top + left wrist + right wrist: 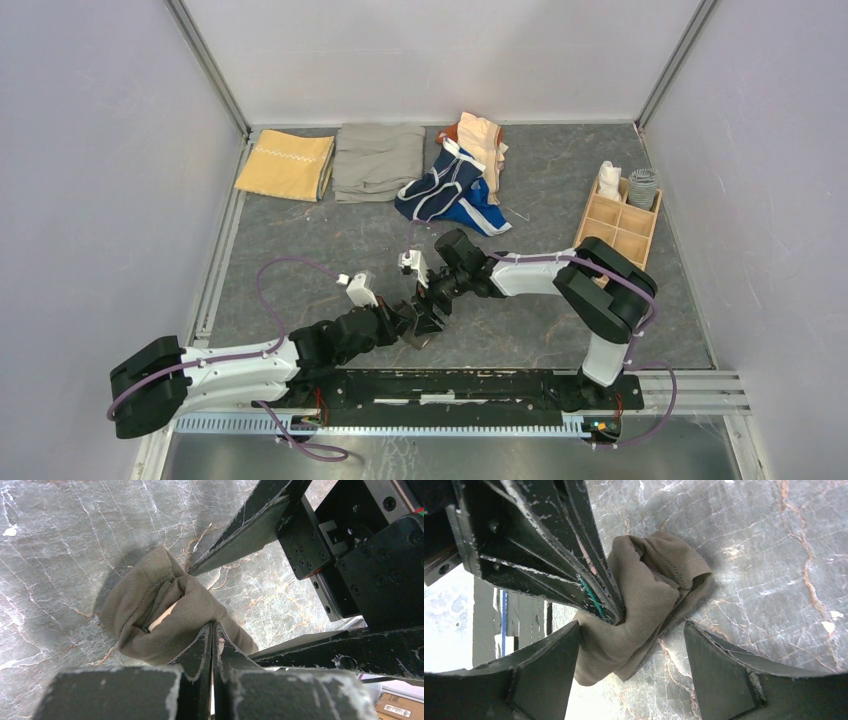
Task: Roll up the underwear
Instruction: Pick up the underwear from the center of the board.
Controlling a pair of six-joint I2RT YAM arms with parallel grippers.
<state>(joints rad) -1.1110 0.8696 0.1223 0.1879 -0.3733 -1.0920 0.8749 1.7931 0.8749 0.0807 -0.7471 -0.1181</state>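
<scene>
A grey-brown underwear (428, 333) lies bunched into a loose roll on the marble tabletop between both arms. My left gripper (212, 626) is shut on a fold of this underwear (160, 612) at its near side. My right gripper (631, 625) is open, with one finger on each side of the underwear (649, 595); its left finger touches the cloth and the right one stands apart. In the right wrist view, the left gripper's fingers (594, 575) pinch the cloth from the upper left. In the top view the right gripper (432, 305) is just to the right of the left gripper (415, 325).
At the back lie a mustard-yellow folded cloth (287, 165), a grey-khaki folded cloth (378, 160), and a pile of navy (440, 185), bright blue (484, 212) and peach (482, 140) underwear. A wooden compartment box (632, 240) with rolled pieces (609, 180) stands at the right.
</scene>
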